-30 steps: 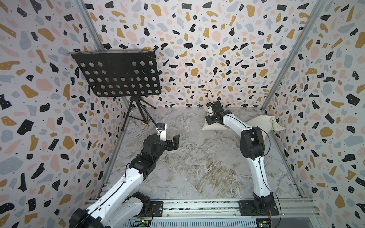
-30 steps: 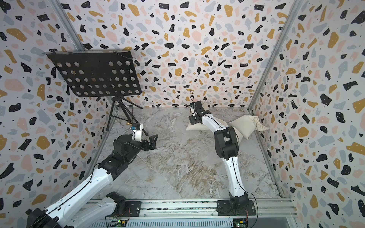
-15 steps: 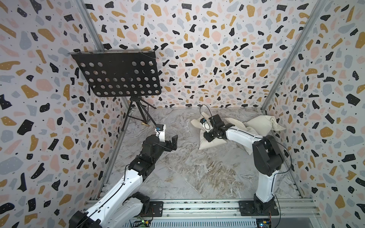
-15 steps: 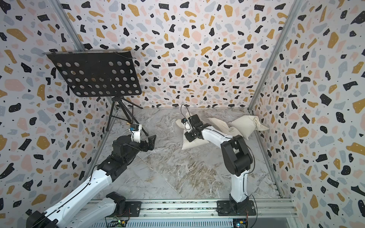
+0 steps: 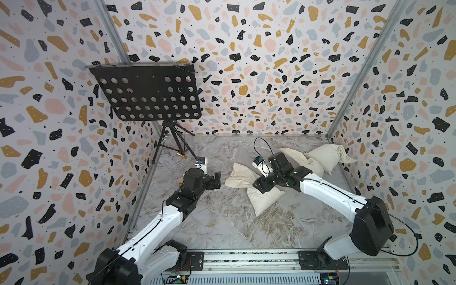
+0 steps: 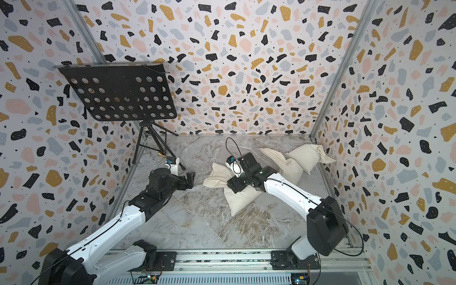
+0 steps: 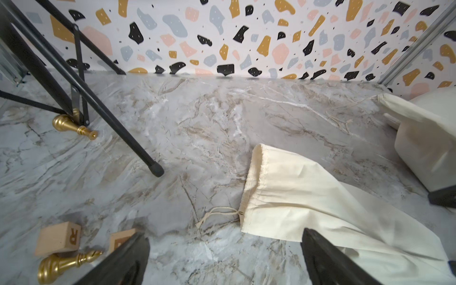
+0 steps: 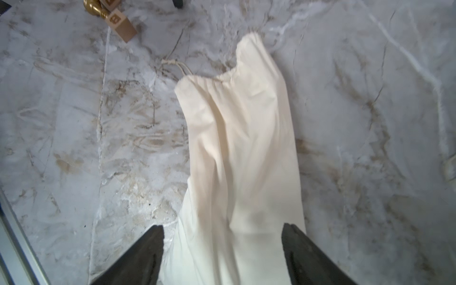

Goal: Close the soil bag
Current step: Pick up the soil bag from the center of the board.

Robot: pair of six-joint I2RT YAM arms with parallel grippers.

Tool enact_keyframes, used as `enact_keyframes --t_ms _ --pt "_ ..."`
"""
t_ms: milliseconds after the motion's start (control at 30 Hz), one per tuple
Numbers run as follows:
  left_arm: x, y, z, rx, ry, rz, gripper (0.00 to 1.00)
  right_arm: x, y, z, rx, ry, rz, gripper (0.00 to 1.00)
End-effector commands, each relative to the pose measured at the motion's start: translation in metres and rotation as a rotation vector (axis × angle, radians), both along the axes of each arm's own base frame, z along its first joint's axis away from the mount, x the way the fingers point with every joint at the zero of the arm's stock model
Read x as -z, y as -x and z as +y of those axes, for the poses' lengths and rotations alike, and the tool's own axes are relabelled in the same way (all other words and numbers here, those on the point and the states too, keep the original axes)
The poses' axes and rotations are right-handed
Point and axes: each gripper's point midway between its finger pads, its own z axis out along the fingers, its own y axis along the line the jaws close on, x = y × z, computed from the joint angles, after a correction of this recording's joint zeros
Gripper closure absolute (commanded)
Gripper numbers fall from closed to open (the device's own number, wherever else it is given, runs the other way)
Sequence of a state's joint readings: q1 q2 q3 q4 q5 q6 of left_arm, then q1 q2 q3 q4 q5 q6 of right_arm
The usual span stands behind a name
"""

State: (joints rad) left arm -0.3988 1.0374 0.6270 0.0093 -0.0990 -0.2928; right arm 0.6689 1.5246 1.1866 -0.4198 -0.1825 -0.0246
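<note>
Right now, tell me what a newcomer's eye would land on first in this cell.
The black perforated music stand looms in the far left corner, taller than everything else. In the middle lies the cream soil bag, its mouth not drawn shut, with the right gripper open astride its waist. More cloth sacks are heaped in the far right corner.

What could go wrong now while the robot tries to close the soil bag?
The thin cord lies flat on the table; the open left gripper may miss it.
The open right gripper straddles the soil bag; closing may pinch only loose cloth.
The wooden block beside the left gripper may get knocked.
</note>
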Motion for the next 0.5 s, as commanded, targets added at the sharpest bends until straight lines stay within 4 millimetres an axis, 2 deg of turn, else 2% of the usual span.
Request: enact_keyframes --t_ms 0,167,300,400,467 --pt "-0.011 -0.005 -0.002 -0.006 0.045 -0.014 0.00 0.007 -0.023 0.009 -0.031 0.070 -0.031 0.11" --pt "-0.009 -0.005 0.006 -0.023 0.063 -0.011 0.00 0.028 -0.065 0.039 -0.047 0.098 0.011 0.07" --pt "-0.009 -0.004 0.012 -0.035 0.064 -0.019 0.00 0.064 -0.097 0.059 -0.044 0.126 0.058 0.08" --pt "-0.010 -0.004 0.012 -0.030 0.052 -0.022 0.00 0.088 -0.113 0.071 -0.052 0.140 0.108 0.15" --pt "-0.010 -0.005 0.012 -0.027 0.048 -0.026 0.00 0.098 -0.113 0.077 -0.080 0.134 0.134 0.25"
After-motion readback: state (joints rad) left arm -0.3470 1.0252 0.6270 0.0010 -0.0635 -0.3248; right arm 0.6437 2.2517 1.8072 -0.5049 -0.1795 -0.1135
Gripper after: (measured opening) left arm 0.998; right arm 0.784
